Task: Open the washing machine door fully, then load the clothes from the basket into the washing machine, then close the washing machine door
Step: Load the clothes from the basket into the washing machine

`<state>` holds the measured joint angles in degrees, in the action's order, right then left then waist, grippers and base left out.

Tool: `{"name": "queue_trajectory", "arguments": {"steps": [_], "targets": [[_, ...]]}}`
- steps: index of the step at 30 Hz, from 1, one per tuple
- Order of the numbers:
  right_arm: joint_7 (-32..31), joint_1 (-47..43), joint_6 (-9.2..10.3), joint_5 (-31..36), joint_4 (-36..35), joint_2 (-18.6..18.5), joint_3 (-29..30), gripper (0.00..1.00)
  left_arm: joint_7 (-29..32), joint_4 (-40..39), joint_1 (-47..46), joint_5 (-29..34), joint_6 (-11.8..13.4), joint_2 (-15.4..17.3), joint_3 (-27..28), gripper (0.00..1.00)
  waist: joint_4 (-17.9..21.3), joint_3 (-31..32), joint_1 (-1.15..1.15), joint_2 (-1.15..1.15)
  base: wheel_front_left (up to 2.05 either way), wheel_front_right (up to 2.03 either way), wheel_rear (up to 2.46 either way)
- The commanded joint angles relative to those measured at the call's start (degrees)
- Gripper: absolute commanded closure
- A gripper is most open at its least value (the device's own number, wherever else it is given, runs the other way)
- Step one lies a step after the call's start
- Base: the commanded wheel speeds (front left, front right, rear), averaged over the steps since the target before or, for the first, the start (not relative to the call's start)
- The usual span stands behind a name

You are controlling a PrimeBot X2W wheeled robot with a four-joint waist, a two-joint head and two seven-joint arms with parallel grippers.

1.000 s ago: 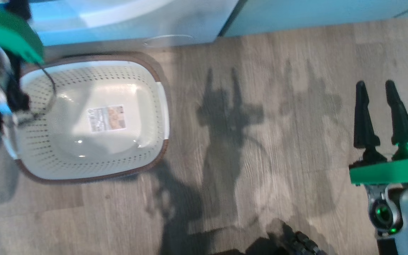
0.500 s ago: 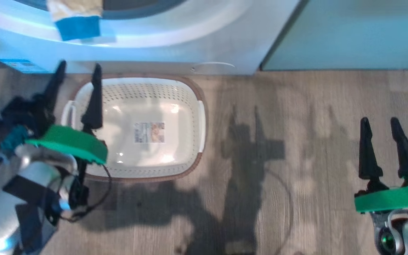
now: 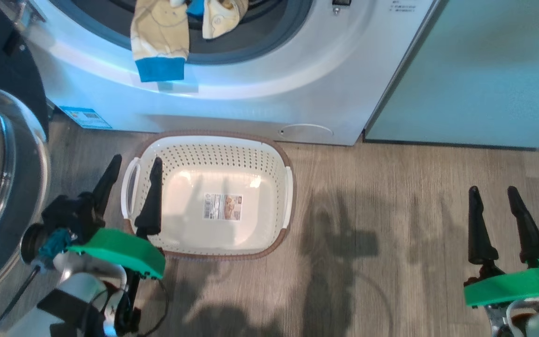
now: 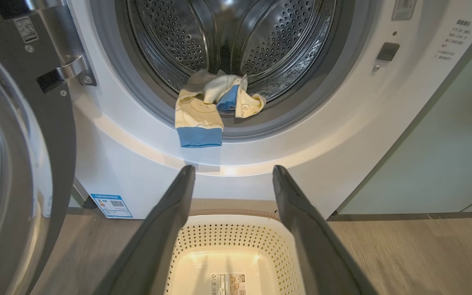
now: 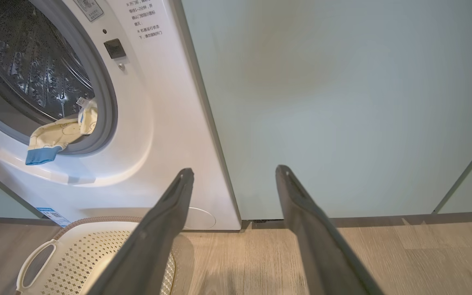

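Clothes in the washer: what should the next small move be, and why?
Probably the open left gripper should nudge the clothes deeper: the basket is empty, but a blue cuff hangs over the gasket, where the door might trap it.

I log: grey-brown wood-plank floor [image 3: 391, 187], dark shadows across it; pale green flat cabinet door [image 3: 484, 70], plain, meeting the floor.

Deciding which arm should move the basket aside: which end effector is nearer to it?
Left. The left end effector is at the basket, one finger across its left edge in the head view. The right end effector is far to its right, over the floor.
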<state>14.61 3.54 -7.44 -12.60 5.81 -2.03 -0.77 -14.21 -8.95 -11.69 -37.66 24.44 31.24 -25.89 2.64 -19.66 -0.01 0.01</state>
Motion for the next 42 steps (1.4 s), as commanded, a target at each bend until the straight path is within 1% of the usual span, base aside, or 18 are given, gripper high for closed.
{"name": "queue_trajectory", "arguments": {"steps": [1, 15, 32, 42], "targets": [[0.2, -0.2, -0.05, 0.4, -1.5, -0.8, -1.5, 0.00, -0.5, -1.4, -0.7, 0.1, 5.0, 1.2, 2.9, 0.00, -0.3, 1.2, 0.01, -0.01, 0.00, 0.00, 0.00], [-1.0, -1.7, -0.05, 0.2, -2.2, -0.8, -2.6, 0.00, -0.7, -1.0, 2.2, 0.4, 4.4, -0.5, 3.3, 0.00, 0.5, 3.5, 0.01, -0.01, 0.00, 0.00, 0.00], [-1.1, -1.4, -0.05, 0.1, -2.5, -0.8, -3.2, 0.00, -0.1, -1.4, 1.9, 0.8, 5.1, -0.5, 2.5, 0.00, 0.3, 3.1, 0.01, -0.01, 0.00, 0.00, 0.00], [-0.8, -1.2, -0.05, -0.2, -2.9, -0.8, -3.5, 0.00, 0.6, -1.5, 0.9, 0.5, 5.4, 0.2, 3.1, 0.00, 0.8, 1.3, 0.01, -0.01, 0.00, 0.00, 0.00]]}}
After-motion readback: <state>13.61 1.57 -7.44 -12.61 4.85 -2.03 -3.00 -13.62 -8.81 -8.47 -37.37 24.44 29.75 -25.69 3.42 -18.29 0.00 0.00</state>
